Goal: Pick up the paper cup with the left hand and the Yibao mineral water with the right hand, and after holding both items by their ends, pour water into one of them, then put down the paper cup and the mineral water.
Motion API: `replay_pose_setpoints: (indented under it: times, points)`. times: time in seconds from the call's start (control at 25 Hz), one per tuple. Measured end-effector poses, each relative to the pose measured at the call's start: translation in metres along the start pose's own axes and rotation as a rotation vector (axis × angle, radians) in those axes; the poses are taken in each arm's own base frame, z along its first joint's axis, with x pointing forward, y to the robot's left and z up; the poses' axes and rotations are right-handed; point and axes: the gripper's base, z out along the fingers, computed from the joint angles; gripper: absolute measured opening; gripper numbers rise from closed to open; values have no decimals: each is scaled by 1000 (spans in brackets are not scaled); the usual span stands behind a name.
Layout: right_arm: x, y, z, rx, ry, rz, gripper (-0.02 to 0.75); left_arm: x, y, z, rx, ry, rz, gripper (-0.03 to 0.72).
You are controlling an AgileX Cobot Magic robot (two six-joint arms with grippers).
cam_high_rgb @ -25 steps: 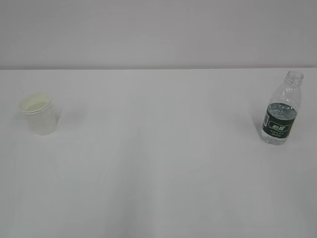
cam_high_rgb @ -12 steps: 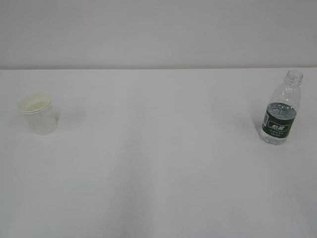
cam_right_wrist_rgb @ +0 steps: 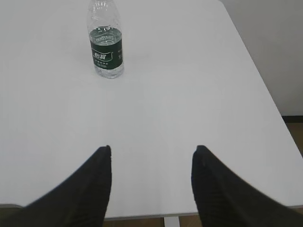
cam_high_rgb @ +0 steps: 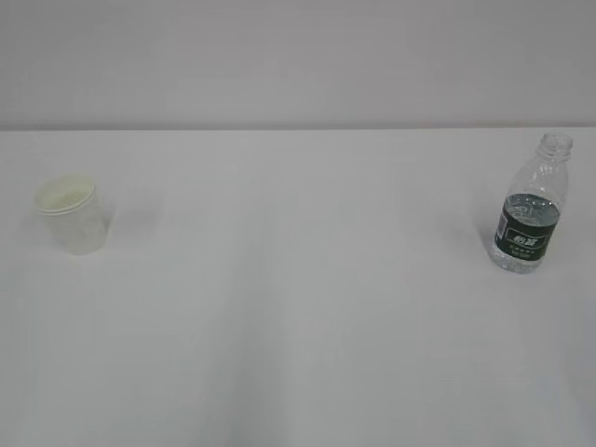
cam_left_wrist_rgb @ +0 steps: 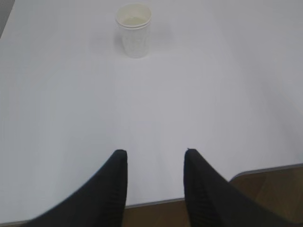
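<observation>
Nothing much is moving since earlier, so with both grippers [cam_left_wrist_rgb: 155, 156] [cam_right_wrist_rgb: 152, 153] standing open and empty, you are holding still before the upright cup [cam_high_rgb: 72, 216] far left and bottle [cam_high_rgb: 531, 212] far right.

A broad white desk [cam_high_rgb: 298, 307] is seen filling most of each view, matte and evenly lit, with only faint soft shadows cast on it. Behind the desk's far edge a plain pale grey wall [cam_high_rgb: 298, 60] is shown, unmarked. Below the desk's near edge, brown wood-toned floor [cam_left_wrist_rgb: 265, 189] is visible in the left wrist view. To the right of the desk, a light wall [cam_right_wrist_rgb: 270, 42] is seen.
</observation>
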Motion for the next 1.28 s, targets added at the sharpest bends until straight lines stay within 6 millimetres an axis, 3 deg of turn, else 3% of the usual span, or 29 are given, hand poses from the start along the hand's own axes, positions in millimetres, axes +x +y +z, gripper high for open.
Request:
replay_pose_setpoints:
  times: [0.16, 0.24, 0.4, 0.48, 0.72, 1.28]
  points:
    - [0, 0, 0, 2, 0, 1, 427, 0, 0, 1, -1, -1, -1, 313]
    - [0, 0, 0, 2, 0, 1, 469, 0, 1, 3, -2, -10, -2, 395]
    - [0, 0, 0, 3, 0, 2, 580, 0, 1, 6, -4, -19, -4, 627]
    - [0, 0, 0, 3, 0, 2, 603, 0, 1, 6, -4, -20, -4, 667]
    - [0, 0, 0, 3, 1, 4, 615, 0, 1, 6, -5, -26, -4, 685]
    - [0, 0, 0, 3, 1, 4, 577, 0, 1, 6, -5, -26, -4, 644]
